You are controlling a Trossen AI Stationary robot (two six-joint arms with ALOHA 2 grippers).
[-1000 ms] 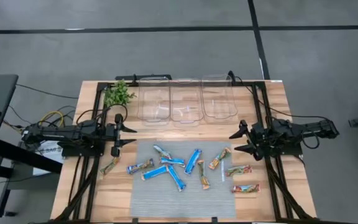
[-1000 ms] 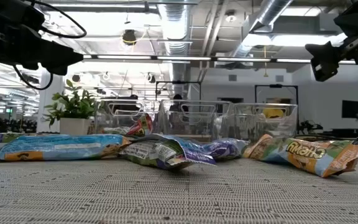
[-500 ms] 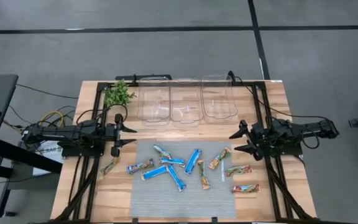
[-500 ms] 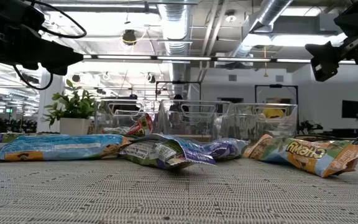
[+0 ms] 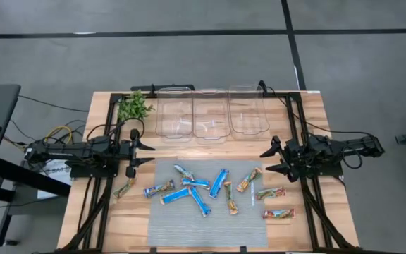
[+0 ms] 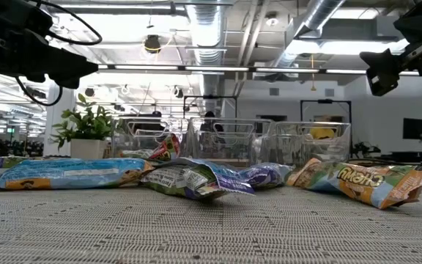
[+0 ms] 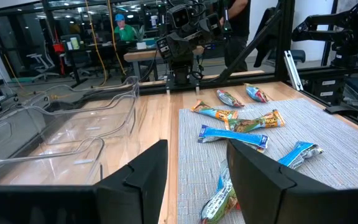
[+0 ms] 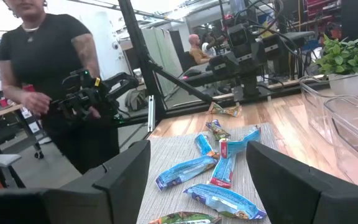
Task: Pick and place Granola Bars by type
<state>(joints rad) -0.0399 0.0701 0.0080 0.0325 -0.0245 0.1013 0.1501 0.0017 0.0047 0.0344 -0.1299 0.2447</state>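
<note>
Granola Bars [image 5: 201,189]: flat foil packs, blue and tan/orange, scattered on mat between L gripper [image 5: 145,154] and R gripper [image 5: 270,160], both w/ fingers apart, empty

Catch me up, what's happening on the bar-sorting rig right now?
Nothing is being handled at this moment. The granola bars, blue ones and tan ones mixed, lie scattered on the grey mat and the wood beside it. The three clear bins at the back look empty. The left claw and the right claw both hover open at the table's sides, holding nothing. A person stands beyond the table holding a handheld device.
</note>
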